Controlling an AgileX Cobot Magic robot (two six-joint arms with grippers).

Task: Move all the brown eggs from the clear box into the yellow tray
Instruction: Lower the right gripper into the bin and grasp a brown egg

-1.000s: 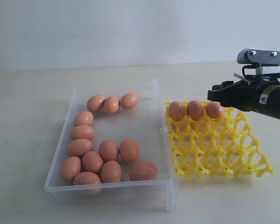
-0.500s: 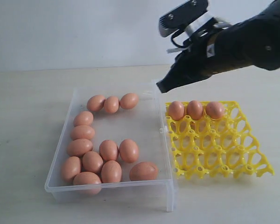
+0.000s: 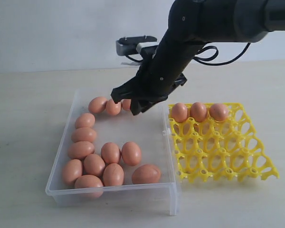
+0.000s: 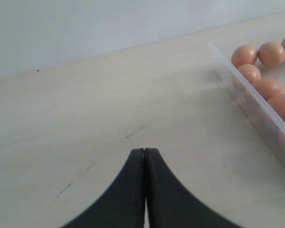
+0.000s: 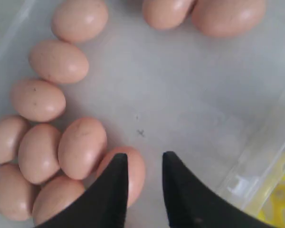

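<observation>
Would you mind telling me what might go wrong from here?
The right end effector hangs over the middle of the clear box, by the nearer brown eggs, jaws only slightly apart; coming down, a finger might strike a shell instead of straddling it. The eggs lie touching, so gripping one may shove its neighbours. The clear box wall stands beside the yellow tray; a low carry could clip it.

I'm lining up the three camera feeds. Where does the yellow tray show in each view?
Exterior view: the yellow tray lies right of the clear box, three brown eggs in its far row.
Left wrist view: not in it.
Right wrist view: only a yellow sliver at the picture's edge, beyond the box's wall.
Shared landmark: the clear box's wall, in all three.
</observation>
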